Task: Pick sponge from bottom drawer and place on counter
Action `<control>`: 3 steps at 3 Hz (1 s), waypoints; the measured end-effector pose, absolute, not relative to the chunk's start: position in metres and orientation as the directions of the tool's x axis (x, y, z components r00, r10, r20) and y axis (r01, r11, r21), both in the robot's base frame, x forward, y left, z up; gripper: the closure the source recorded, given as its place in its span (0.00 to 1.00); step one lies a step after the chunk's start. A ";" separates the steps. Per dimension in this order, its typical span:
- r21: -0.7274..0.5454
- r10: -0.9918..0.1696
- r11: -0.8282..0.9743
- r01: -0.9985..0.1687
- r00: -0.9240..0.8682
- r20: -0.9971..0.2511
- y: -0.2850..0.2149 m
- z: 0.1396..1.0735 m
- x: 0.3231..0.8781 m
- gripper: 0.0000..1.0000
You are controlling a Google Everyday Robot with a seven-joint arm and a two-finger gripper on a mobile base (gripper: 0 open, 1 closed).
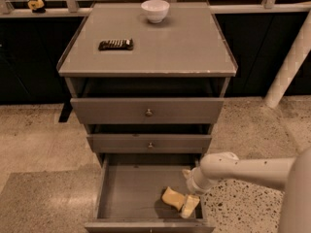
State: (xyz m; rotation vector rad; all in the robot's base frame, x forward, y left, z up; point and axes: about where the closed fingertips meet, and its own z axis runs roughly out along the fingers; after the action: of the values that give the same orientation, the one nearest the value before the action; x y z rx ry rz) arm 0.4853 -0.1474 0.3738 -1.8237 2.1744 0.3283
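Drawer (127, 194) is open; the sponge (173, 198) lies unlifted at its 5 o'clock. Gripper (188, 190), at the sponge's 3 o'clock, looks spread and empty. Grasp, then counter (170, 47), remain.

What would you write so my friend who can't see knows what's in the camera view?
A white robot arm reaches from the right, its gripper low in the open bottom drawer beside a yellow sponge. Above, two drawers with knobs sit under the grey counter, which holds a white bowl and a dark bar.
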 end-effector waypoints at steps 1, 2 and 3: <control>0.012 -0.910 0.122 -0.992 -0.117 -0.398 -0.111 0.338 0.484 0.00; 0.022 -0.902 0.094 -0.995 -0.094 -0.421 -0.091 0.319 0.483 0.00; 0.027 -0.897 0.077 -0.997 -0.081 -0.434 -0.080 0.308 0.483 0.00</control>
State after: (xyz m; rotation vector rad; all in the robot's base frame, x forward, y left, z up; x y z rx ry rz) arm 0.4827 -0.0798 0.3080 -1.8917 2.0563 0.4607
